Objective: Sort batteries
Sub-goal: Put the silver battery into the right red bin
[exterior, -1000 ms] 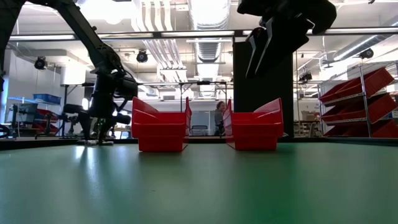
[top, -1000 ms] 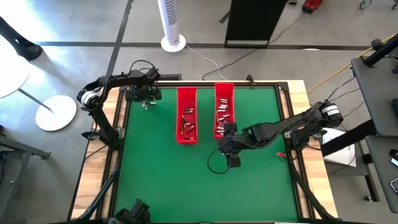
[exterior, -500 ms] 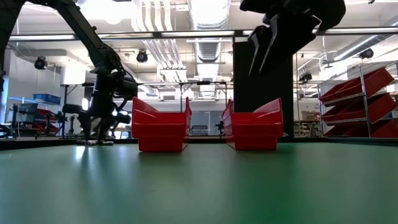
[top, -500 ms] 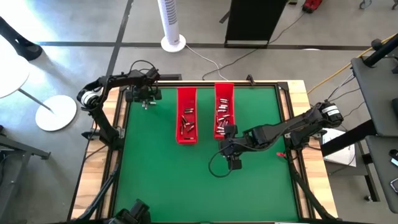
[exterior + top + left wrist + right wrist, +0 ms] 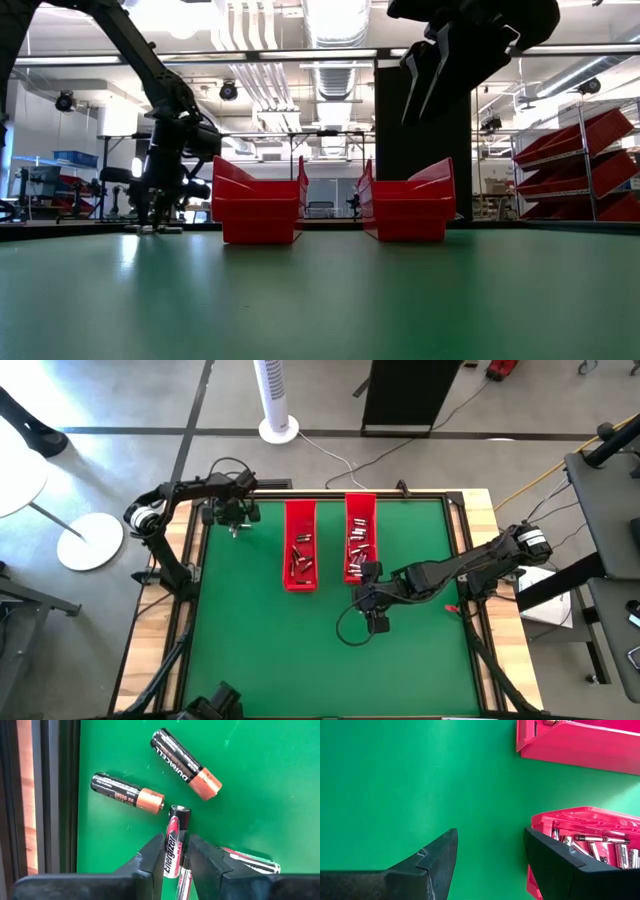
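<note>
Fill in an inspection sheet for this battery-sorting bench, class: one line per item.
Surface: green mat in a wooden frame.
Job's things: two red trays holding batteries; loose batteries on the mat's far left corner.
Clutter: nothing seen.
Grippers: left claw closed around a red-and-silver battery; right claw open, empty, above the mat by a tray.
Cables: black loop under the right arm.
Surroundings: white fan, red bin shelving.

Glossy foil-wrapped batteries [image 5: 186, 764], matt green mat [image 5: 250, 640], shiny plastic trays [image 5: 299, 580], wood edge.

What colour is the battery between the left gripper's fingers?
Black, red and silver battery, clearest in the left wrist view.
</note>
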Robot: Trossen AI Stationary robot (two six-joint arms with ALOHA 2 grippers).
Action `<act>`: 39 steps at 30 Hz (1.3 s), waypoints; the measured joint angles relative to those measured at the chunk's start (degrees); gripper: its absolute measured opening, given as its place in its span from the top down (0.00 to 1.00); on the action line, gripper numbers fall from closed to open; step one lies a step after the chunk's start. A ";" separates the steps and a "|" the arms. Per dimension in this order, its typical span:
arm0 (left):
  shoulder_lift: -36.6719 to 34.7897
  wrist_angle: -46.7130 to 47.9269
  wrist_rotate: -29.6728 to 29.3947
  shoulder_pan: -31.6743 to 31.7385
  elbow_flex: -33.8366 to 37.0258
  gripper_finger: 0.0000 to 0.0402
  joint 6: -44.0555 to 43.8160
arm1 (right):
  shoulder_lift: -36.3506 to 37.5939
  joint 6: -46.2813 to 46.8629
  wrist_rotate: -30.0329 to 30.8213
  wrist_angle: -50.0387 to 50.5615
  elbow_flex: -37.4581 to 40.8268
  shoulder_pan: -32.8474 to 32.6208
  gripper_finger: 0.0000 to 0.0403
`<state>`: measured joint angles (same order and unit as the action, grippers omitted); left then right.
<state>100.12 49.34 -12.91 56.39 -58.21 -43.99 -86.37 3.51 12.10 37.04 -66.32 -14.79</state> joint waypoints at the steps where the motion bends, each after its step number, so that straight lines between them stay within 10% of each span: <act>1: 0.00 0.01 -0.01 -0.11 0.09 0.83 0.12 | 0.00 -0.02 0.00 0.01 0.00 0.00 0.45; 39: 0.00 -8.28 6.50 -0.47 0.61 0.81 7.71 | 0.00 -0.50 0.03 0.35 0.04 -0.57 0.45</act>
<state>100.12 41.06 -6.42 55.92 -57.59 -36.28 -86.37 3.01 12.13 37.39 -66.28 -15.35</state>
